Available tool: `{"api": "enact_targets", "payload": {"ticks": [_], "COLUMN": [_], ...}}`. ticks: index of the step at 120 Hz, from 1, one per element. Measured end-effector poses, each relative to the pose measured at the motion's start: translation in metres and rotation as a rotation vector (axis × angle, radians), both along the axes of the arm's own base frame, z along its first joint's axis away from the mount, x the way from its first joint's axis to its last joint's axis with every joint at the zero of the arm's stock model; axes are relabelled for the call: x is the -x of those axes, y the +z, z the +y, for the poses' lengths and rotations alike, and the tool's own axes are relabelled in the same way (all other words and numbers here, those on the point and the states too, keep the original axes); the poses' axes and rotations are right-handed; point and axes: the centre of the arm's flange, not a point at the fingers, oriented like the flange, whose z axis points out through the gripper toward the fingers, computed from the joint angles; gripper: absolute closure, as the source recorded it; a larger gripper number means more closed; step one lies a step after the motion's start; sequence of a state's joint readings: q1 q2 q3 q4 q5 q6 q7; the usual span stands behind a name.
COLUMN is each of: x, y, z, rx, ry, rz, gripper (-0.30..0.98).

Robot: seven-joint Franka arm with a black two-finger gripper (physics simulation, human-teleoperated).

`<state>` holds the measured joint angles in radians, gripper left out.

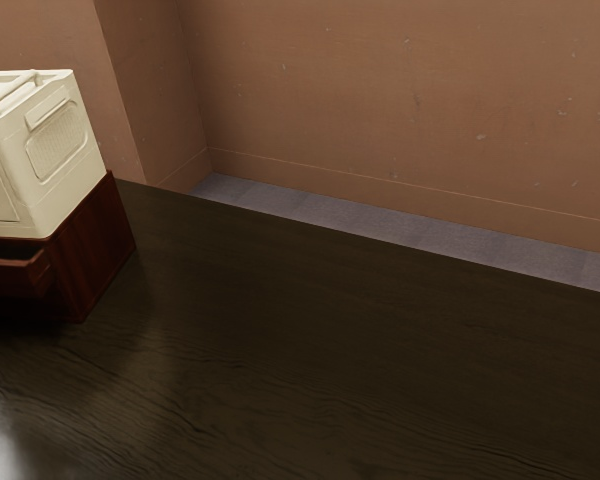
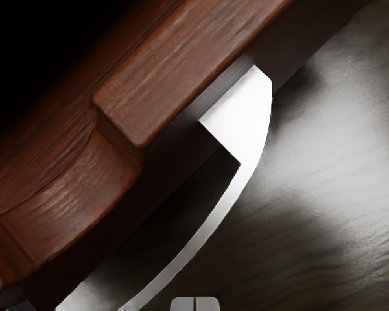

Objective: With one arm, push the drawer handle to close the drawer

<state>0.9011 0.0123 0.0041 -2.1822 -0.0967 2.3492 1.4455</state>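
The dark reddish-brown wooden drawer (image 1: 8,277), at nine o'clock in the exterior view, stands partly open, and its curved silver metal handle (image 2: 246,129) could let the hand (image 2: 194,303) slide off its thin bow if the push lands off-centre or slantwise, leaving the drawer skewed or ajar. The hand's fingertips are together, empty, near the bow's outer side; whether they touch it, I can't tell.

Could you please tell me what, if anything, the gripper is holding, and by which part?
Nothing is held: the gripper is shut, its fingertips together with nothing between them, and the silver drawer handle lies outside them.
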Motion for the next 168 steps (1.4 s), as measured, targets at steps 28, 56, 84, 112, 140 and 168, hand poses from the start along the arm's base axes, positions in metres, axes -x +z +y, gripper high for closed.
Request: {"api": "enact_targets", "payload": {"ticks": [28, 56, 84, 112, 140, 168], "x": [-0.008, -0.016, -0.028, -0.039, -0.044, -0.044], "y": [-0.001, -0.004, -0.008, -0.002, -0.001, -0.002], "z": [0.006, 0.010, 0.010, 0.012, 0.012, 0.015], "rx": [-0.005, -0.029, -0.056, -0.086, -0.102, -0.114], "ry": [-0.002, -0.003, -0.012, -0.019, -0.027, -0.023], "rz": [-0.001, -0.018, -0.045, -0.070, -0.080, -0.088], "gripper": [0.79, 0.79, 0.78, 0.78, 0.78, 0.81]}}
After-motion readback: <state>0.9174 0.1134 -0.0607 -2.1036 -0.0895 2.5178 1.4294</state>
